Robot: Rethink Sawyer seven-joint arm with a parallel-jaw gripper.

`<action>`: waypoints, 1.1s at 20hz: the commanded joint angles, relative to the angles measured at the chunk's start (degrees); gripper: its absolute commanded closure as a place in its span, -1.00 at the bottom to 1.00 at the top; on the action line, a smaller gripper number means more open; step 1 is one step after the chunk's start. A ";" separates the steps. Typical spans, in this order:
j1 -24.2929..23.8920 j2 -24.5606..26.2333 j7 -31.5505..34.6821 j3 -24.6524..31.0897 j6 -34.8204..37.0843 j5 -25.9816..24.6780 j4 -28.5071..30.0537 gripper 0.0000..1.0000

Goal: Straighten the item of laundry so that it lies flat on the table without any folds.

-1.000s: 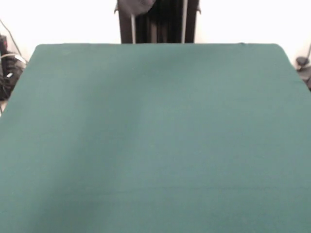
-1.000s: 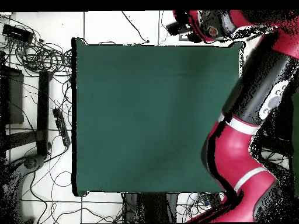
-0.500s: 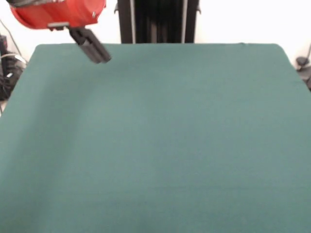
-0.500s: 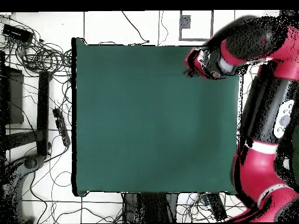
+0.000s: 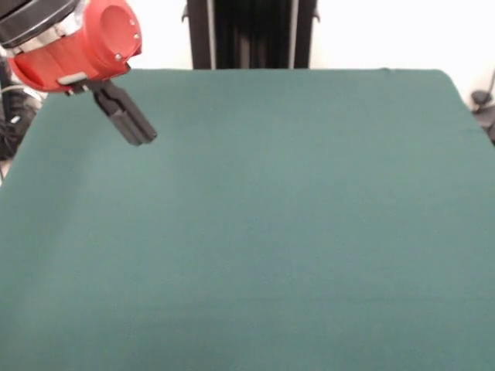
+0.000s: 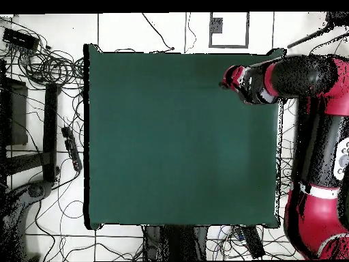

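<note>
Pincer over bare green counter

I see its black fingers pressed together, holding nothing, angled down above the counter's far corner by the red wrist. Towel: I find none in either view.

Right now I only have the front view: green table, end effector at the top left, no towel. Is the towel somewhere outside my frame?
Observer: No. The overhead view shows the table with all four edges, and no towel lies on it.
Operator: On the floor, then?
Observer: None shows there either. Only cables and equipment lie on the floor beside the table.
Operator: Where does the arm stand?
Observer: The arm rises beside one edge of the table and bends inward, putting the end effector above the cloth near a corner.
</note>
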 commanded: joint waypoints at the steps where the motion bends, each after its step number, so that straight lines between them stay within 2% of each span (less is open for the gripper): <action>1: 0.83 7.65 -14.27 -12.09 -10.47 10.18 4.44 1.00; 3: -0.21 8.84 -19.44 -12.92 -11.45 13.37 4.70 1.00; 6: -0.61 8.78 -22.81 -14.33 -11.83 16.13 5.08 1.00; 10: -0.10 7.94 -23.35 -16.27 -13.08 17.80 4.50 1.00; 12: 0.24 6.71 -26.13 -17.29 -12.17 17.59 3.94 1.00; 13: 0.52 5.82 -25.47 -18.19 -10.94 17.67 3.52 1.00; 15: 0.17 4.82 -28.16 -18.08 -7.64 19.93 3.83 1.00; 17: -0.50 4.75 -26.90 -16.02 -8.67 22.86 5.30 1.00; 22: 2.08 4.81 -27.60 -17.62 -8.56 24.68 0.92 1.00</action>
